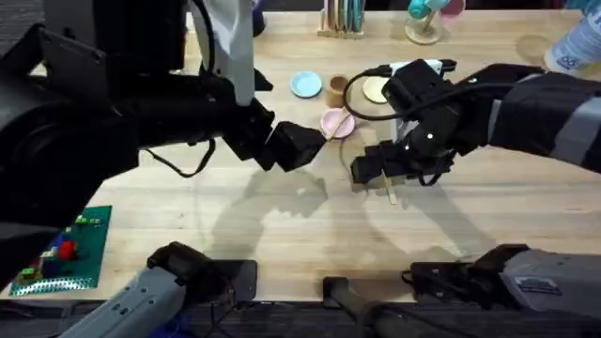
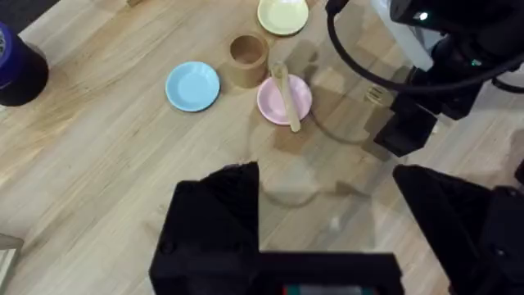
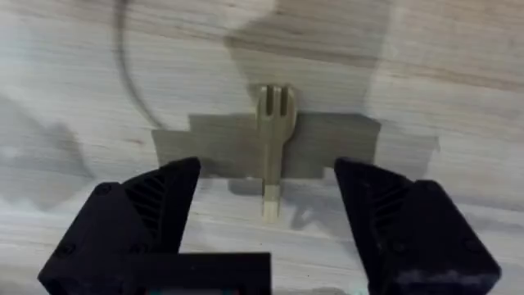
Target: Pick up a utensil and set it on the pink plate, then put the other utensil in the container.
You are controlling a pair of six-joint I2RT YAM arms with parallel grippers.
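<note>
The wooden spoon (image 2: 285,97) lay across the pink plate (image 2: 284,100), its handle passing over the rim, and the plate sat just beside the brown cup (image 2: 248,60), toward the far edge of the worktop (image 1: 282,216). The left gripper (image 2: 326,190) hovered near the plate with its jaws released and nothing between them. The right gripper (image 3: 267,215) hung spread wide over the wooden fork (image 3: 273,141), which lay flat on the worktop between the black fingers (image 3: 155,205), not yet grasped.

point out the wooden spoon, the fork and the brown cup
wooden spoon (image 2: 287,100), left wrist view, mid handle, over the pink plate
fork (image 3: 273,139), right wrist view, neck below the prongs
brown cup (image 2: 248,61), left wrist view, side wall
</note>
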